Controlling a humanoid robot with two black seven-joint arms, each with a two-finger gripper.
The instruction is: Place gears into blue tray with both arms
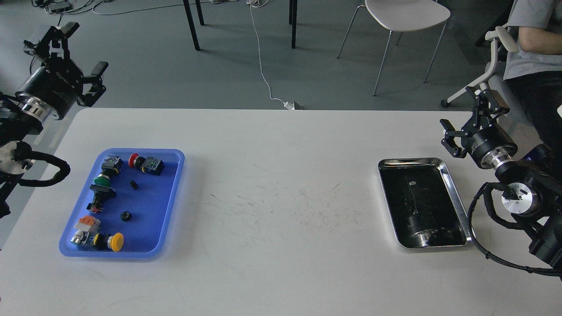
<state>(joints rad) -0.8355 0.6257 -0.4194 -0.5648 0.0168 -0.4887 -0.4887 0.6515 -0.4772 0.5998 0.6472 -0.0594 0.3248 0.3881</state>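
Nearest you, blue tray (169,193) at table's left holding two black gears, ring gear (126,216) and small gear (134,185), among push-button switches (105,240), right gripper (472,125) spread wide beside steel tray (454,193), left gripper (72,52) spread wide, empty, beyond the table's far-left corner

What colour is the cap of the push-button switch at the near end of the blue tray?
Yellow. The push-button switch shows in the head view.

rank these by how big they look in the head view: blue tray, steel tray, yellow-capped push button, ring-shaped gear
1. blue tray
2. steel tray, a bit smaller in view, though both sit at similar depth
3. yellow-capped push button
4. ring-shaped gear, smallest by far
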